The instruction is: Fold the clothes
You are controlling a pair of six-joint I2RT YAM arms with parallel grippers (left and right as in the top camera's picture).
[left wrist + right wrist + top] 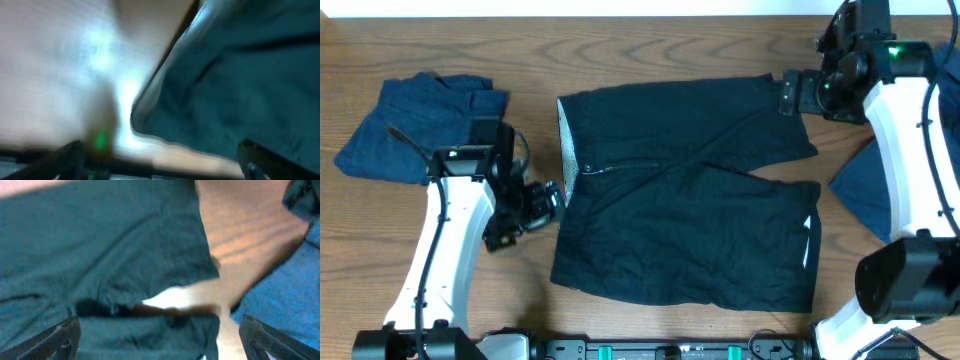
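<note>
A pair of dark shorts (685, 195) lies spread flat on the wooden table, waistband at the left, two legs to the right. My left gripper (552, 196) is open just left of the waistband, above the table; the left wrist view is blurred and shows the shorts' edge (225, 90) between the fingers (160, 165). My right gripper (786, 94) is open at the upper leg's hem, at the top right corner. The right wrist view shows the dark fabric (100, 245) beneath the open fingers (160, 340), which hold nothing.
A folded blue garment (415, 125) lies at the far left. Another blue garment (865, 190) lies at the right edge, under my right arm, and shows in the right wrist view (285, 300).
</note>
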